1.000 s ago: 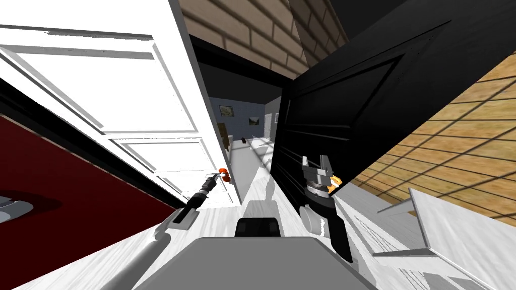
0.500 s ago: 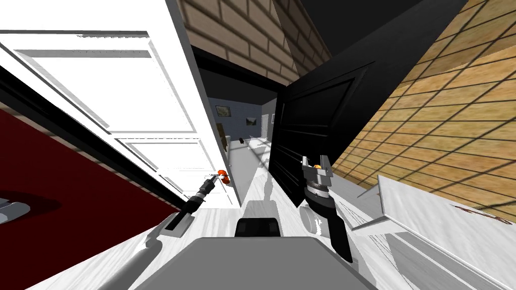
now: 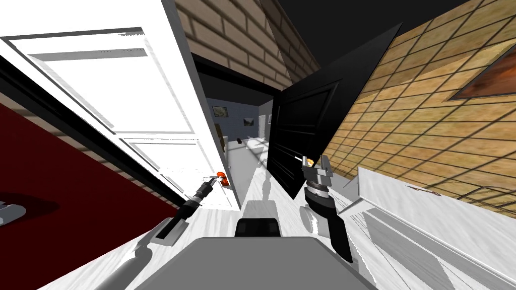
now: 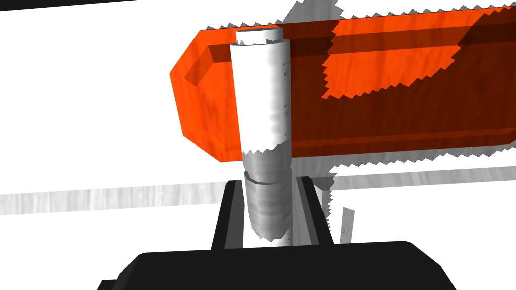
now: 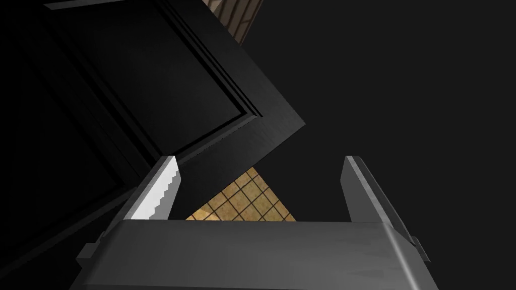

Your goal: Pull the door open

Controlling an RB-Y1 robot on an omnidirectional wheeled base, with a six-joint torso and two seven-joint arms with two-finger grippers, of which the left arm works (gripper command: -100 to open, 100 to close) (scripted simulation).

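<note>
The view on my right has shifted, bringing more tiled wall in at far right. On the left the white door stands well ajar, my left hand clamped on the white handle at its free edge. I'd keep that grip square and back along the door's arc rather than yank, with my right hand, fingers apart and empty, kept off the black door.

White panelled door stands partly open at my left. White round handle on orange backplate, near the free edge.
</note>
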